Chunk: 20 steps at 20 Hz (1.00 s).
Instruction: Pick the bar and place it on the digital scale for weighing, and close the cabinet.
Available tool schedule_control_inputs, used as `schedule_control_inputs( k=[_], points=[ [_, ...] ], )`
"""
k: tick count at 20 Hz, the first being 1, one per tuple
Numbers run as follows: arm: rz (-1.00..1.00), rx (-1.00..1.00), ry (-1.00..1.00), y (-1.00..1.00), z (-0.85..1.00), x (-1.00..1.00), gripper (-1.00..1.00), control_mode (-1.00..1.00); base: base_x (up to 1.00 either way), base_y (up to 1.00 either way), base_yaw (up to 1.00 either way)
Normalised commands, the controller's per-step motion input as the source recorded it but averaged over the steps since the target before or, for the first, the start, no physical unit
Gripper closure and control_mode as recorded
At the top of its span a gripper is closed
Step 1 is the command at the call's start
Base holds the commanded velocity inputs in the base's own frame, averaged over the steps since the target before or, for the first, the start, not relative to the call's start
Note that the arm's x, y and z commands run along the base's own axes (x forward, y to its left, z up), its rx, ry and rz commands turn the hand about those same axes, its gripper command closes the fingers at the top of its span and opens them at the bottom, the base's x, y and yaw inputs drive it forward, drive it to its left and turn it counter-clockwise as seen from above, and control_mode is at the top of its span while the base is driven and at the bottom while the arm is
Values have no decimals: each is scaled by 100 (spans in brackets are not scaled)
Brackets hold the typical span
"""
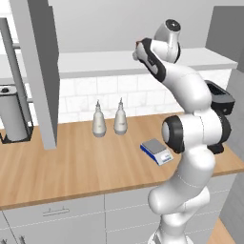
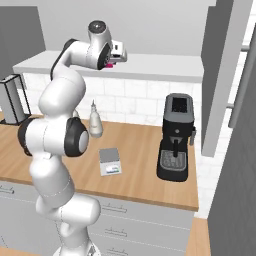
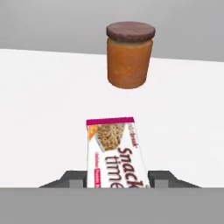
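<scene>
Up on the white cabinet shelf, the gripper has its two dark fingertips set on either long edge of the snack bar, jaws drawn in to the packet's width in what looks like a grasp, though contact itself is hidden at the frame's lower edge. The bar lies flat, its long axis running straight out from the hand, magenta-topped end pointing away toward the brown-lidded jar, which stands well beyond it, apart. From the base cameras the hand is seen reaching level onto the shelf, a touch of pink at its tip. The digital scale sits far below on the wooden counter, beside the arm's base, so the carry would likely run back and down.
</scene>
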Motion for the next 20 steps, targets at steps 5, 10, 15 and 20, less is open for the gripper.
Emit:
schedule_control_inputs(
  k=[5,10,15,20],
  points=[
    [0,1,4,-23,2,-53,100,-100,0,0,0],
    [0,0,0,-26,0,-99,100,-100,0,0,0],
    [0,0,1,-3,0,-100,100,-100,0,0,0],
    [0,0,0,0,-1,-100,100,-100,0,0,0]
  ],
)
